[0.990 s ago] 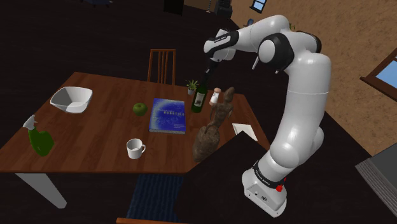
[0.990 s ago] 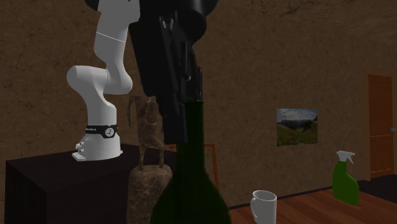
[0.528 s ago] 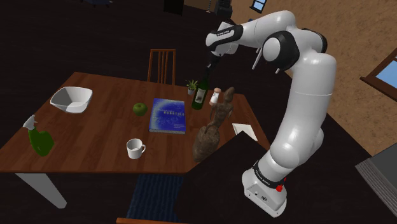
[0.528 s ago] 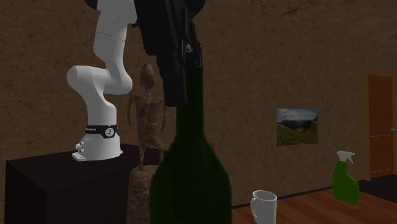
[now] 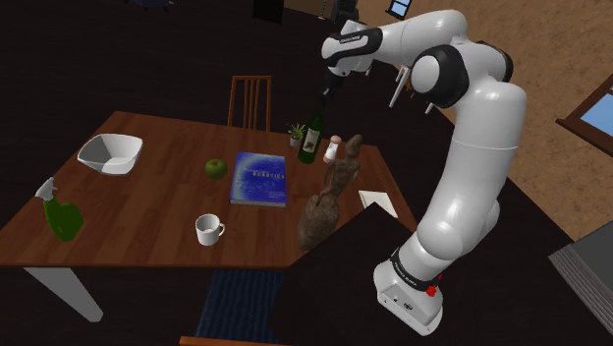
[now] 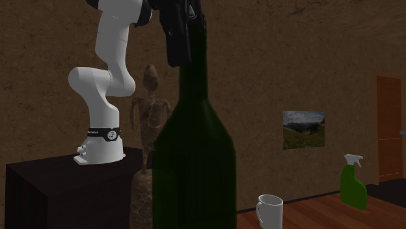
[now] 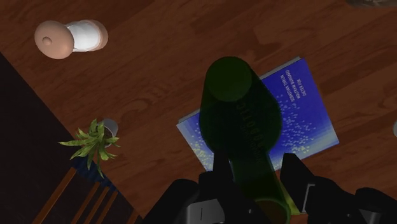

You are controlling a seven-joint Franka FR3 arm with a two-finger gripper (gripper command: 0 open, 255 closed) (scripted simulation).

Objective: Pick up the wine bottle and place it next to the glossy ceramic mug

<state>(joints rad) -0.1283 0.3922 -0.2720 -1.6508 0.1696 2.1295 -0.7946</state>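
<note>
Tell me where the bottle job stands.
Done: the gripper is shut on the bottle at its neck, and it looks lifted off the table. In hand: carrying it, near the blue book. Left: move it across to the white mug and set it down beside it.

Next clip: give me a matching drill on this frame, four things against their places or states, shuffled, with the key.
1. wine bottle
2. white mug
3. blue book
4. green spray bottle

A. lying flat beside the green apple
B. at the table end on the shoulder view's left
C. clasped in the gripper
D. standing by the table's near edge

Pairs: 1-C, 2-D, 3-A, 4-B
</note>
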